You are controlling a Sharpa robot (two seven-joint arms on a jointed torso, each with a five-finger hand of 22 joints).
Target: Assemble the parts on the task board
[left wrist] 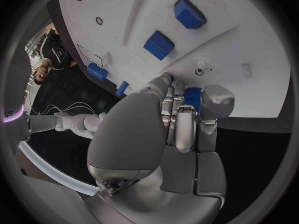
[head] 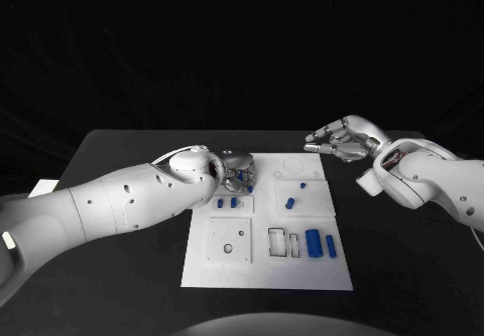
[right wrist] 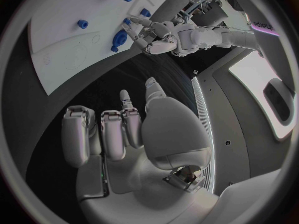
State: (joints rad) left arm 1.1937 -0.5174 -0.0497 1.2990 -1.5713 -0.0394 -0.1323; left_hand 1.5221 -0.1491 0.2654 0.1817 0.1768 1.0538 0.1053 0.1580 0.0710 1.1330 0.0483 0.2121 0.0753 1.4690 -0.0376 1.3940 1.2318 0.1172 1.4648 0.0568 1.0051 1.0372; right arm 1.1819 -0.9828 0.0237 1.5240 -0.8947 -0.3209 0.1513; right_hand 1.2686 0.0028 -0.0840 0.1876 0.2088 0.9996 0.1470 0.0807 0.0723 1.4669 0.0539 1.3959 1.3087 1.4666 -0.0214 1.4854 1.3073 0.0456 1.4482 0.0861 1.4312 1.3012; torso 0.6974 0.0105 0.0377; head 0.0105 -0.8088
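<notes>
Silver left robot hand point(left wrist: 181, 124) pinches a blue part point(left wrist: 192, 95); right robot hand point(head: 341, 140) curled, empty.

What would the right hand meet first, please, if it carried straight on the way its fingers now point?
Probably the board's far right corner, near the faint circle outline there. The right hand is empty, its fingers aimed left toward that edge; depth is unclear, so it might pass above it.

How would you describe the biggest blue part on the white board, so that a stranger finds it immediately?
Start at the white task board in the middle of the table. Near its right edge, at the end closest to the robot, two blue cylinders lie side by side. It is the thicker blue cylinder, beside the slimmer blue cylinder.
</notes>
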